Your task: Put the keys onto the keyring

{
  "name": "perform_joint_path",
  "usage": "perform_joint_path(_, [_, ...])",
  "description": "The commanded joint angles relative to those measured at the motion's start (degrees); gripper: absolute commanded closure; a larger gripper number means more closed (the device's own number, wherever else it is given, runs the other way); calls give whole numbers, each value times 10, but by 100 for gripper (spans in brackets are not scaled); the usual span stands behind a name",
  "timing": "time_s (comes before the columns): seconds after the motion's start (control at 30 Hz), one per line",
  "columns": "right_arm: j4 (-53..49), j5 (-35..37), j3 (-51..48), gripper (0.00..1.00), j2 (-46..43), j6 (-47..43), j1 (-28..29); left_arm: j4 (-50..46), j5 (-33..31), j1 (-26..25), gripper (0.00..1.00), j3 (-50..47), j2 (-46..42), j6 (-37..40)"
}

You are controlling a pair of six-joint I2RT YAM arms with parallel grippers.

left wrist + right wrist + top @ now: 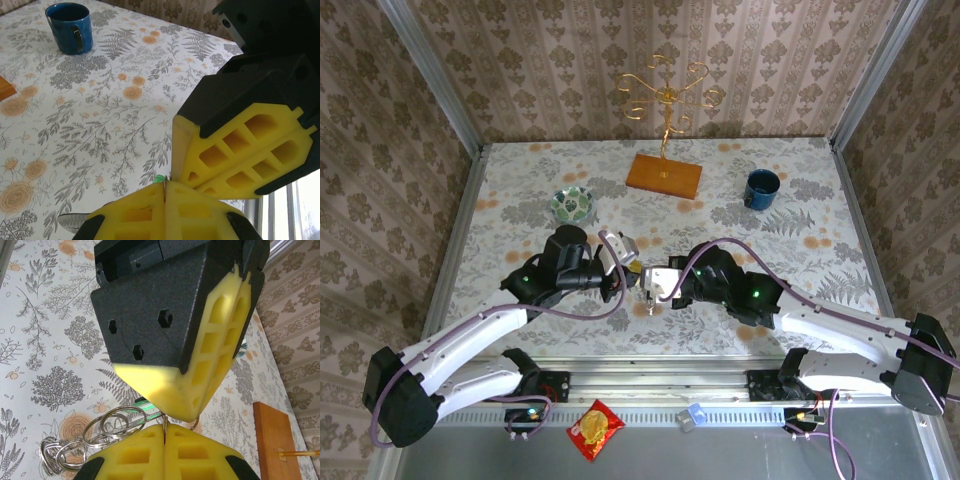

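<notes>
Keys (159, 178) first: I'm seeing a sliver of bright green head right at the seam of my left gripper (165, 196). A thin metal blade runs down between its yellow pads, and the fingers are pressed together, pinching it. The keyring (95, 432) spills out as a tangle of silvery wire loops beside my right gripper (164, 436), whose fingers are squeezed tight on a thin metal edge of that tangle. The two grippers meet tip to tip above the table (520, 200), nearer to me than the blue mug (761, 188) and off to its left. One flat silvery key (72, 220) shows low down, well on my side of the mug. The wooden base (663, 175) sits left of the mug, apart from both grippers.
</notes>
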Motion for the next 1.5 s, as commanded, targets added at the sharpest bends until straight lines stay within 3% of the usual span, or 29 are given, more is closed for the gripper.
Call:
perform_joint_path(0.0, [-20,-35,-3,91,-19,11,4,89,-8,-3,100,-8,-19,-18])
perform_joint_path(0.13, [-51,-43,-3,75,-29,36,2,123,1,-13,100,-29,-36,5])
perform_joint_path(0.33, [-70,-106,-24,68,-92,114,-32,166,10,-23,100,-65,-66,81])
perform_joint_path(0.57, [-31,-244,-46,70,-149,231,-127,234,59,-23,100,-108,-78,129])
perform_joint_path(0.73, [6,-281,-38,72,-119,261,-131,289,85,-23,100,-127,-78,125])
perform_joint_path(1.07, [69,-307,-38,73,-70,287,-124,325,105,-23,100,-136,-70,109])
perform_joint_path(1.47, [85,-314,-30,82,-48,285,-116,361,105,-25,100,-148,-68,88])
